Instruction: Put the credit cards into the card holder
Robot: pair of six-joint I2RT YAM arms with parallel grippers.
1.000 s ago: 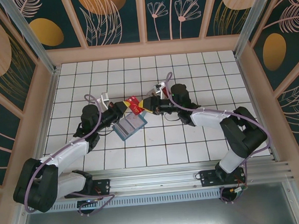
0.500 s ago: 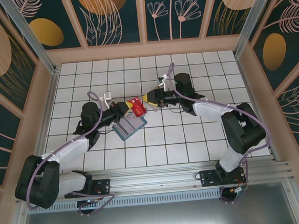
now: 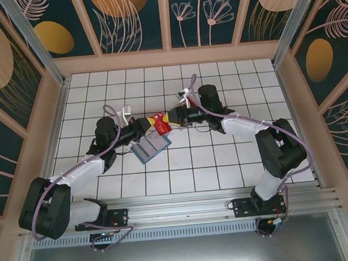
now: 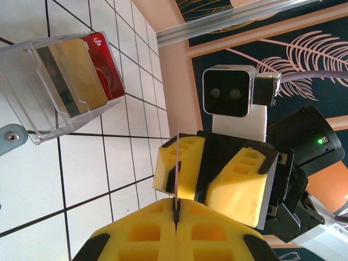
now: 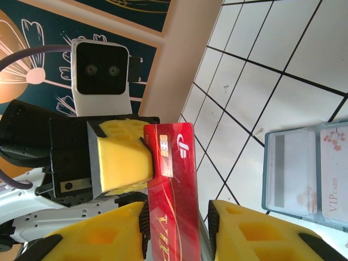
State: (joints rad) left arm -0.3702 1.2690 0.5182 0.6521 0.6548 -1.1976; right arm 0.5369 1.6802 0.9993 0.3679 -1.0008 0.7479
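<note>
Tiled table (image 3: 182,166) | left gripper (image 4: 175,213) clamps red card (image 5: 171,179) (edgewise) | right gripper (image 5: 176,215) ajar around it

Credit card (image 5: 169,163) between left end effector (image 4: 175,213) and right end effector (image 5: 177,213), near the wallet (image 5: 304,168); other cards (image 4: 81,73) inside card holder (image 4: 41,117).

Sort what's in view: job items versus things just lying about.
Job: red card, pinched in the left jaws; clear card holder, with a gold card and a second red card inside.
Lying about: folding wallet, spread open.
</note>
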